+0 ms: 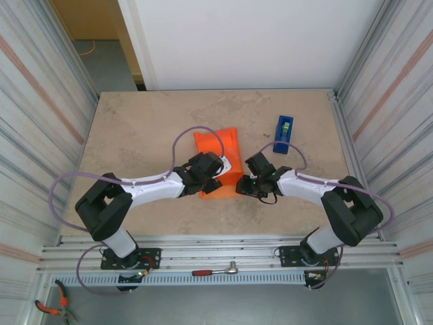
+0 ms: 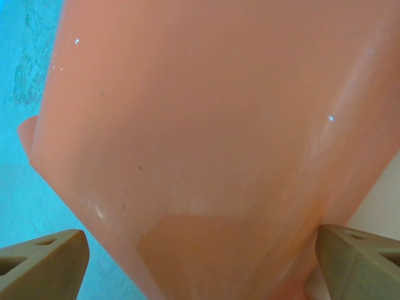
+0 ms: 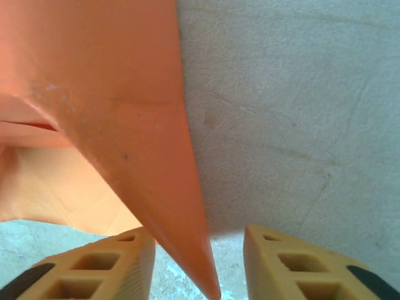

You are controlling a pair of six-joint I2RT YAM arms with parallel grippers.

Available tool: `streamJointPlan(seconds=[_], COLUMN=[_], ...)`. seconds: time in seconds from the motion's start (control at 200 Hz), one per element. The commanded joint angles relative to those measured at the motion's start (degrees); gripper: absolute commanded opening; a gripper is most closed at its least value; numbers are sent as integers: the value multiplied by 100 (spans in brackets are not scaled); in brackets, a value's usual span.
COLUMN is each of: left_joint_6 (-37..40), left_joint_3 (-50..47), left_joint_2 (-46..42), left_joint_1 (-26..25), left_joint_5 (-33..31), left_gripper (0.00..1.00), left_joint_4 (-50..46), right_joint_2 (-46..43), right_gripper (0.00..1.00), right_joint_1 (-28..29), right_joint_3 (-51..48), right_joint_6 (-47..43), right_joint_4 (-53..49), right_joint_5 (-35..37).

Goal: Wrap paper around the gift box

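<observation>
Folding step in hand. Nearest, left fingers (image 2: pixel 44 262) spread wide, released, astride the raised orange paper (image 1: pixel 226 145) at mid surface (image 1: pixel 135 135); right fingers (image 3: pixel 94 262) half apart about its corner, not yet pinching. Probably underneath, gift box hidden. Next: pinch corner, pull over box. Beyond, blue tape dispenser (image 1: pixel 284 133) untouched

Left arm (image 1: pixel 145 188) and right arm (image 1: pixel 311 186): white link shells, black joint housings, a purple cable (image 1: pixel 196 128) looped along each, black base plates (image 1: pixel 132 258) at lower frame. Left claw (image 2: pixel 200 265) and right claw (image 3: pixel 199 265): tan fingers (image 3: pixel 94 265) with hollow rectangular cells; black pads (image 3: pixel 25 278) on the right claw.
</observation>
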Motion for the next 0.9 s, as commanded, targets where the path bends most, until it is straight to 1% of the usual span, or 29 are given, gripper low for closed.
streamJointPlan(seconds=[0.0,0.135,0.21,0.321,0.466,0.696,0.817,0.897], left_joint_6=[21,12,12,12,19,26,28,38], left_joint_3=[-30,-43,-34,-26,-20,-17,-9,-9], left_joint_2=[70,92,112,157,182,193,219,237], left_joint_1=[-30,-44,-51,-83,-114,-142,-140,-140], left_joint_5=[-133,-187,-205,-224,-240,-238,-251,-253], left_gripper=[93,93,93,93,93,93,93,93], left_joint_4=[54,53,57,46,38,36,28,29], right_joint_2=[-396,-664,-746,-731,-610,-323,-197,-164], right_gripper=[47,49,50,49,47,44,40,35], right_joint_1=[-34,-190,-318,-424,-388,-300,-246,-206], right_joint_3=[-112,-342,-453,-515,-489,-416,-334,-270], right_joint_6=[-57,2,67,114,115,156,174,176], right_joint_4=[-235,-193,-71,153,311,465,517,541], right_joint_5=[54,46,-93,-342,-493,-535,-560,-558])
